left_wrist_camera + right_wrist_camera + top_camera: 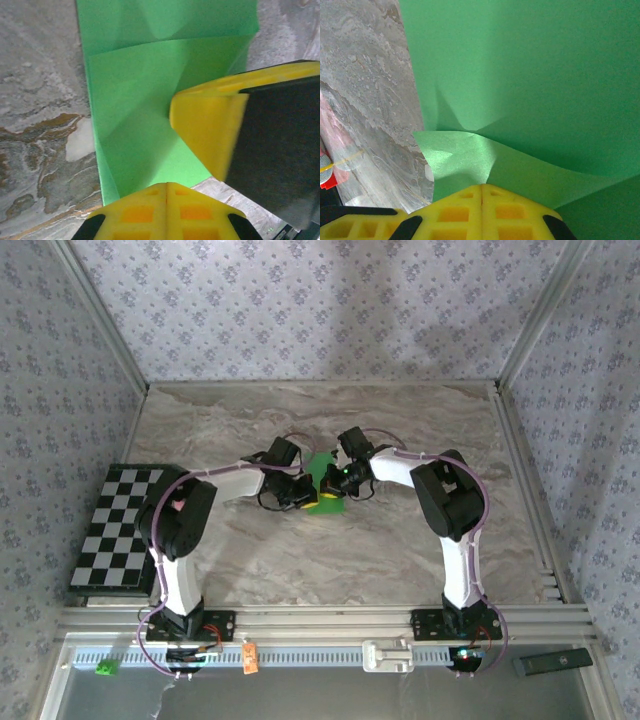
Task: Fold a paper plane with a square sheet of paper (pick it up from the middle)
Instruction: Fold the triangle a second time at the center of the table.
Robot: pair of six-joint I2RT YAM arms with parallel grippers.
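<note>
The square sheet of paper (322, 468) is bright green and lies partly folded on the marble table (400, 430) at its middle. Both arms reach in over it from either side. My left gripper (300, 496) is shut, its yellow fingertips (150, 200) meeting at the paper's (135, 100) near edge. My right gripper (336, 484) is shut too, and its yellow finger (210, 130) rests on the sheet in the left wrist view. In the right wrist view the right gripper (481, 186) sits at a raised, curled flap (455, 157) of the paper (535, 70).
A black-and-white checkered board (120, 525) lies at the table's left edge. On the near rail sit a tiny green cube (103, 668), an orange tag (250, 658), a white bracket (385, 655) and a dark bar (552, 662). Patterned walls enclose the table.
</note>
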